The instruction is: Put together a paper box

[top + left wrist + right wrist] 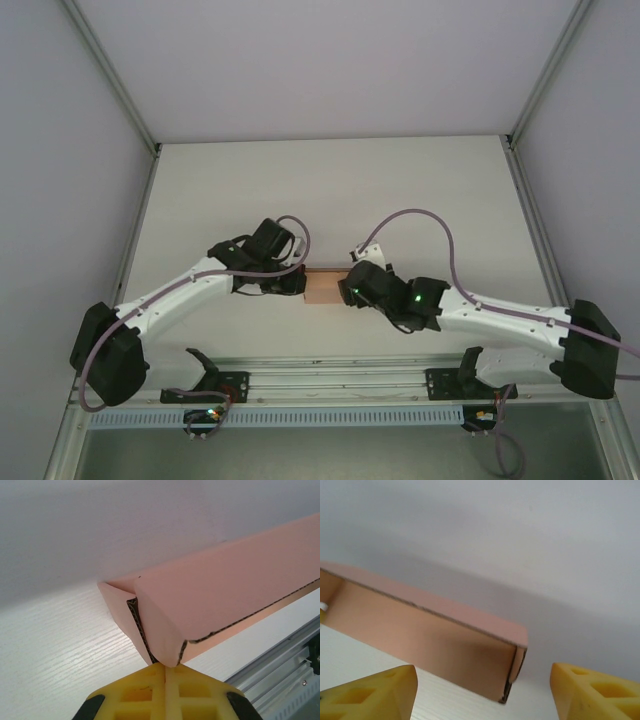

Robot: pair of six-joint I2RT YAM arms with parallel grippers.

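The paper box (pixel 322 289) is a small salmon-pink folded box held up above the white table between my two grippers. In the left wrist view its corner (pixel 165 640), with a folded end flap and dark corrugated edges, runs down into the seam of my left gripper (pixel 165 669), whose yellow fingers are pressed together on it. From above, the left gripper (pixel 297 284) sits at the box's left end. My right gripper (pixel 482 695) stands open, its yellow fingers (pixel 375 692) spread wide just short of the box's right end.
The white table (pixel 330 190) is walled by pale panels at the back and both sides. An aluminium rail (pixel 330 378) carrying the arm bases runs along the near edge, and it shows at the lower right of the left wrist view as a rail (pixel 280 670).
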